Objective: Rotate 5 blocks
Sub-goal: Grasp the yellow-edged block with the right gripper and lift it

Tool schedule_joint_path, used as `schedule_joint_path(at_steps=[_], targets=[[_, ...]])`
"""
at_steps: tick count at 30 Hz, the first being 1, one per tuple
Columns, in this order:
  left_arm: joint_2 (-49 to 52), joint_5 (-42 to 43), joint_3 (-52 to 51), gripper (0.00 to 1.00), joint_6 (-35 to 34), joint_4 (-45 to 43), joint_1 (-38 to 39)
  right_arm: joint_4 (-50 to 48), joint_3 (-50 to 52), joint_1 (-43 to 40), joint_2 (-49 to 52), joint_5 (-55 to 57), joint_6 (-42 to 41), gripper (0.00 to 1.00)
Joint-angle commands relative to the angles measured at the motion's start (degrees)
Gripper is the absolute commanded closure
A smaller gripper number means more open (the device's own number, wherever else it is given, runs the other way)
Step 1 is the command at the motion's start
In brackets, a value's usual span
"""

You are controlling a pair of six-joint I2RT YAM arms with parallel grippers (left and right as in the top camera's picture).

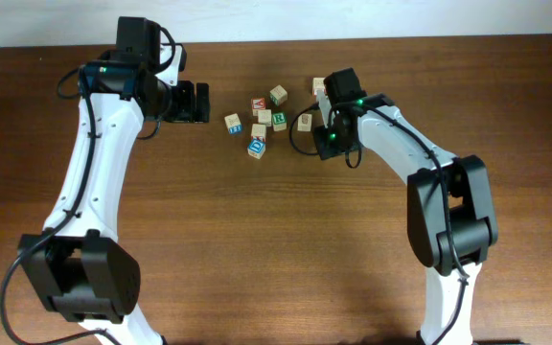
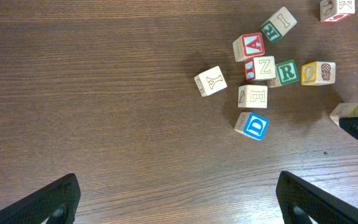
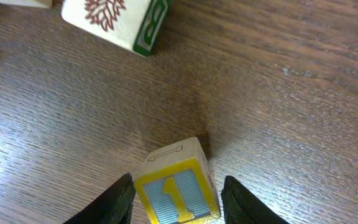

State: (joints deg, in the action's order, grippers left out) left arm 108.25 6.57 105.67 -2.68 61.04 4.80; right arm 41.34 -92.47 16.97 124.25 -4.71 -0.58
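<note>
- Wood surface (image 1: 257, 240) carried a loose cluster of letter blocks (image 1: 260, 120), btwn the two arms.
- Rt gripper (image 3: 178, 190) was low at the surface, jaws straddling the yellow block (image 3: 174, 177), right of the cluster. Both jaws sat v. close to its sides; can't tell if clamped.
- Lt gripper (image 2: 176, 180) was spread wide, empty, left of the cluster.
- Progress: prob. one rotation starting; no sign which blocks were done. Green R (image 2: 286, 71) & blue D (image 2: 253, 124) lay untouched.
</note>
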Motion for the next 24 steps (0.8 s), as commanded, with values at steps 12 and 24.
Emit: schedule_joint_path(at_steps=[12, 24], targets=[[0.02, -0.61, 1.25, 0.01, -0.57, -0.07, -0.20, 0.83, -1.53, -0.11, 0.83, 2.01, -6.43, 0.64], [0.02, -0.61, 1.25, 0.01, -0.57, -0.07, -0.74, 19.76, -2.73, -0.09, -0.90, -0.07, -17.22, 0.64]])
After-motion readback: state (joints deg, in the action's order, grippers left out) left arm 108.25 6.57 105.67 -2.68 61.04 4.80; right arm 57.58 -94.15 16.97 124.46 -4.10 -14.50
